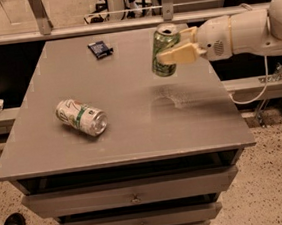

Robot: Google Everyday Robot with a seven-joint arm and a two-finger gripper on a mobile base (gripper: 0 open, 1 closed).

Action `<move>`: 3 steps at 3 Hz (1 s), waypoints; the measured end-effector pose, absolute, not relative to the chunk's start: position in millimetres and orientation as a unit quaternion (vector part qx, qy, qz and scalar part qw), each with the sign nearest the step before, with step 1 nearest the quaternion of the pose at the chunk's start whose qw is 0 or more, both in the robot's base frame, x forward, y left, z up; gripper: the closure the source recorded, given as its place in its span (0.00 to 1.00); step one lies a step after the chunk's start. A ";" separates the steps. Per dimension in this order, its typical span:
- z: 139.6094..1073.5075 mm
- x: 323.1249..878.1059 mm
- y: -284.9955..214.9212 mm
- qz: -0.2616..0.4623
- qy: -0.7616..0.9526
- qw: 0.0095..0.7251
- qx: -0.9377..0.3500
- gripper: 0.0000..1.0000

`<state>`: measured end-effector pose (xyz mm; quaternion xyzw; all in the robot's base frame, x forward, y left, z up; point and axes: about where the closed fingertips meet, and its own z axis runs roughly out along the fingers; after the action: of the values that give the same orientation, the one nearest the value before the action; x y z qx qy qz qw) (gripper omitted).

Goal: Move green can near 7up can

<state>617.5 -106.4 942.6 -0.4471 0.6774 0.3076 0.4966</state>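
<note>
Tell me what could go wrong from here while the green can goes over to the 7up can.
1. The gripper holds the green can tilted, above the table; a slip would drop it and it might roll.
2. The 7up can lies on its side, so a nudge on set-down could roll it away, perhaps toward the table's near edge.

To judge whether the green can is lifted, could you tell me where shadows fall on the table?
Camera view: a soft dark shadow lies on the table, below and apart from the green can held in the gripper at right.
</note>
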 end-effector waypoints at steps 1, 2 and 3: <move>940.2 581.4 -53.6 0.309 0.640 0.499 -0.497 1.00; 930.5 552.9 -17.4 0.315 0.616 0.487 -0.533 1.00; 920.0 537.6 4.0 0.321 0.605 0.473 -0.554 1.00</move>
<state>537.6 4.0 920.0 -0.5544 0.6047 0.3215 0.4729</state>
